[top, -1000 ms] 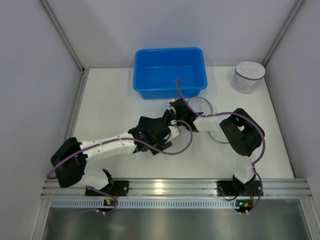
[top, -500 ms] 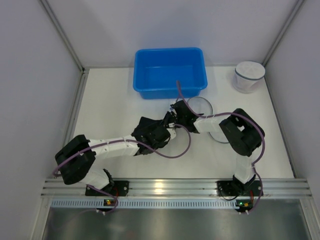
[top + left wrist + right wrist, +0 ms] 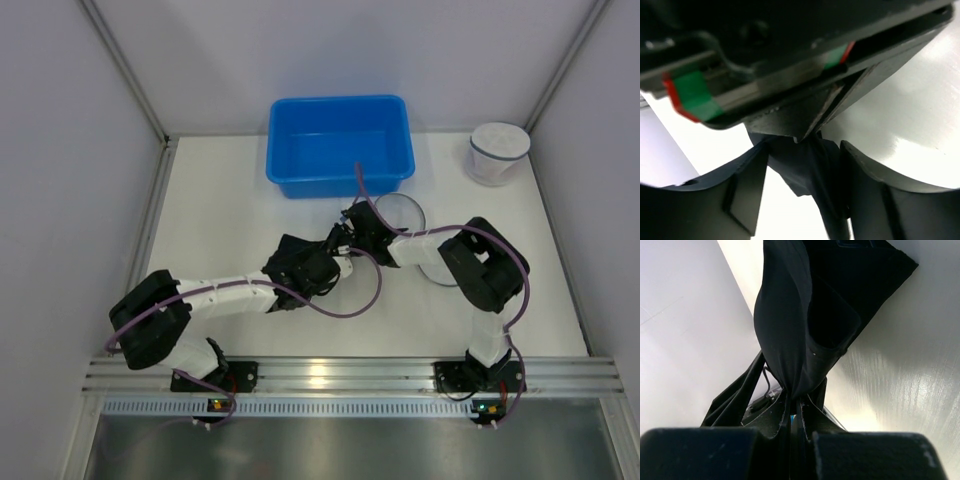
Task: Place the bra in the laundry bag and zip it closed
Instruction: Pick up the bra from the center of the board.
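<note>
The bra (image 3: 790, 325) is a bunch of black fabric, pinched at one end by my shut right gripper (image 3: 796, 407). In the top view both grippers meet at the table's middle, right gripper (image 3: 350, 225) facing left gripper (image 3: 335, 248). The left gripper (image 3: 801, 150) is open with its jaws on either side of the hanging bra (image 3: 812, 175). The fabric lies against the right-hand finger (image 3: 865, 185), and a gap shows on the other side. A white round laundry bag (image 3: 405, 212) lies flat on the table, partly under my right arm.
A blue bin (image 3: 340, 143) stands at the back centre, just beyond the grippers. A second white round container (image 3: 498, 152) sits at the back right. Grey walls close in the left, right and back sides of the white table (image 3: 230, 210).
My left gripper has shifted slightly to the left, and its jaws have narrowed around the black fabric. The right arm has held still.
</note>
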Robot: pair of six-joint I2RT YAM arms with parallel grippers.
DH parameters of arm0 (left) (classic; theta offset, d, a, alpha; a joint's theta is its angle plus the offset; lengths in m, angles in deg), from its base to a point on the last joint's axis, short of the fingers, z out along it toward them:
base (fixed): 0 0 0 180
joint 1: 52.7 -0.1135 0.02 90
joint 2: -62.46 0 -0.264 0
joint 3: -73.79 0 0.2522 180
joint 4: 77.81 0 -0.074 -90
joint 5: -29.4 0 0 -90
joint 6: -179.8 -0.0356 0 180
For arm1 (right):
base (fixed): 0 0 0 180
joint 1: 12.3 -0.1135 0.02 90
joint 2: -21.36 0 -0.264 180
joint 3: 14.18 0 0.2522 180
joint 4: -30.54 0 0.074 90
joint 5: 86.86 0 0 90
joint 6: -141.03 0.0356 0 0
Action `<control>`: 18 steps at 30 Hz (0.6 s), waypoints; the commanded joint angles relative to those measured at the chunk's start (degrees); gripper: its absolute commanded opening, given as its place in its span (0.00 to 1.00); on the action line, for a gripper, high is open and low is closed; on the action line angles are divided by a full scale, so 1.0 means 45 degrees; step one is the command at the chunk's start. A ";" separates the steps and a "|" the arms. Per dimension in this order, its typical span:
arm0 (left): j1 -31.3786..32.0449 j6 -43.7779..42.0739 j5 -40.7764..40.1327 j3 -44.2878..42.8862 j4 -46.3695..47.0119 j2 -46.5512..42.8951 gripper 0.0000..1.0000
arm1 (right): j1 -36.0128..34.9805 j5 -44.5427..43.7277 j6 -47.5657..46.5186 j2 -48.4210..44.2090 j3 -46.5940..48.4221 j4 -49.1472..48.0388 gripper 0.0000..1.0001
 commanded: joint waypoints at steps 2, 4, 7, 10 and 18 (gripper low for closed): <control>-0.0013 -0.0039 -0.0285 0.0201 0.0228 0.0032 0.59 | -0.0090 0.0334 0.0160 -0.0539 0.0079 -0.0595 0.00; -0.0013 -0.0039 -0.0130 0.0298 -0.0143 -0.0123 0.44 | -0.0051 0.0334 0.0140 -0.0578 0.0098 -0.0556 0.00; -0.0013 0.0078 -0.0071 0.0493 -0.0513 -0.0261 0.21 | -0.0032 0.0451 0.0179 -0.0539 0.0118 -0.0848 0.00; -0.0013 0.0156 0.0143 0.0572 -0.0748 -0.0378 0.00 | -0.0032 0.0451 0.0004 -0.0578 0.0254 -0.0713 0.00; -0.0130 0.0547 0.0983 0.0708 -0.1803 -0.1079 0.00 | 0.0416 0.0374 -0.1987 -0.0656 0.1599 0.0984 0.60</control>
